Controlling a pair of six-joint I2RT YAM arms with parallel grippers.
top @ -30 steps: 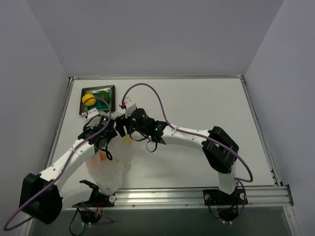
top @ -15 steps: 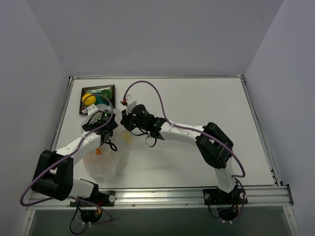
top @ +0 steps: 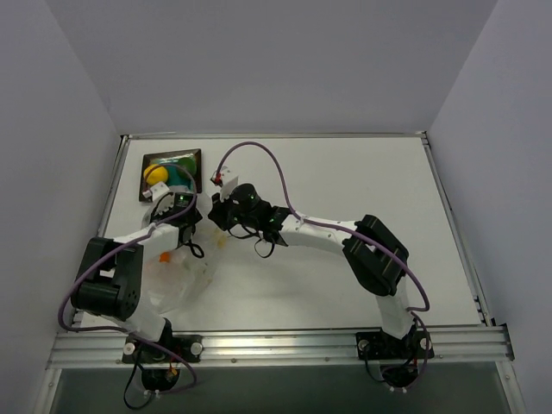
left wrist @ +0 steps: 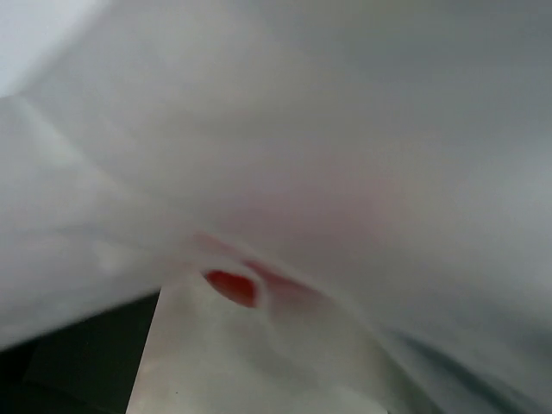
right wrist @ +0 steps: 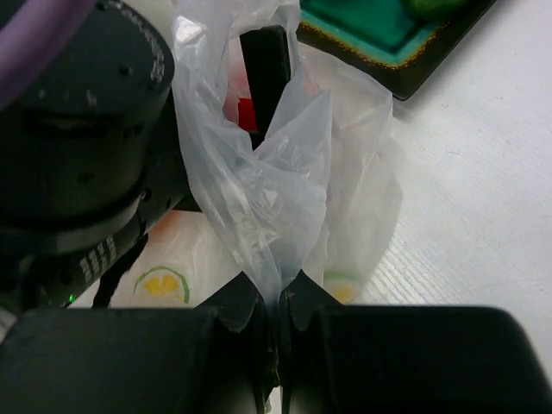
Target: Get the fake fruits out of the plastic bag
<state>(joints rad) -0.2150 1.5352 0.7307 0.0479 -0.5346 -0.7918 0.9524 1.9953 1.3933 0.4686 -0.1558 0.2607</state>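
1. White tabletop (top: 362, 198) carries everything, and both arms reach over its far-left part.
2. Clear and crinkled, the plastic bag (top: 177, 280) lies on the near-left of the table, partly under the left arm. Its upper end is drawn up toward the far side, close to the tray.
3. The dark-framed tray (right wrist: 412, 76) with a teal centre sits in the far-left corner, just beyond the bag.
4. The right gripper (right wrist: 278, 302) has its jaws pressed together on a gathered fold of the bag's film.
5. The left gripper (top: 188, 228) is at the bag's upper end, just left of the right gripper. In the right wrist view one black finger (right wrist: 267, 69) shows behind the film. The left wrist view is filled with blurred film, but this gripper is wide open.
6. Of the fake fruits, the yellow fruit (top: 156, 174) and the dark green fruit (right wrist: 431, 7) lie in the tray. The orange fruit (top: 165, 256) is inside the bag on its left side. The red fruit (left wrist: 231, 287) shows only as a red patch through the film, beside the left gripper's finger
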